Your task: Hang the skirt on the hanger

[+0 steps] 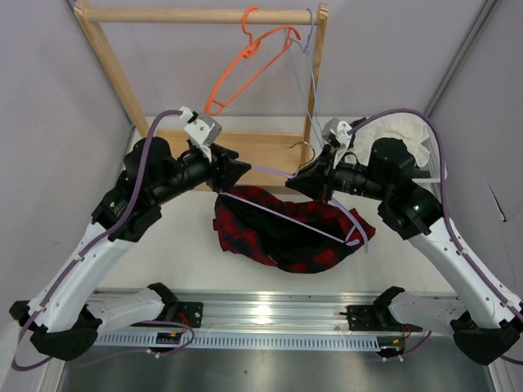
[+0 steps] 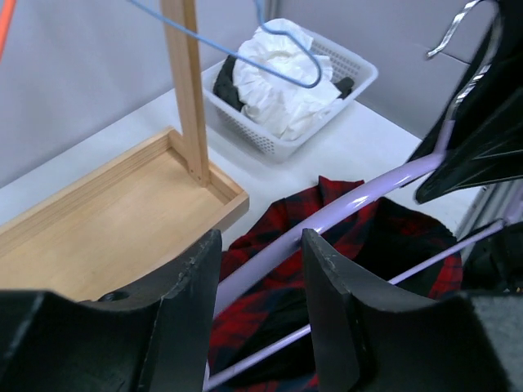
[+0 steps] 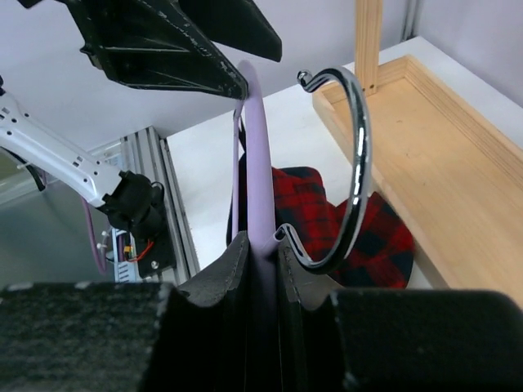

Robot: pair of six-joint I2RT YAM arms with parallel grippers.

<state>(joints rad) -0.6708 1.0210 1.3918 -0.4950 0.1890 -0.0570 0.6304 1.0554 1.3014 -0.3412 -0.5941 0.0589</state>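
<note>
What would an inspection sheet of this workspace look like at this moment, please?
Surface: white table, with the skirt lying on it.
Job's things: plaid skirt crumpled; lavender hanger held over it.
Clutter: orange hanger and pale blue hanger on wooden rack; white basket holding white garment.
End effectors: left end effector open around the lavender hanger's arm; right end effector shut on it beside its hook.
Cables: purple cable looped along each arm.
Surroundings: grey walls; metal rail at near edge.
</note>
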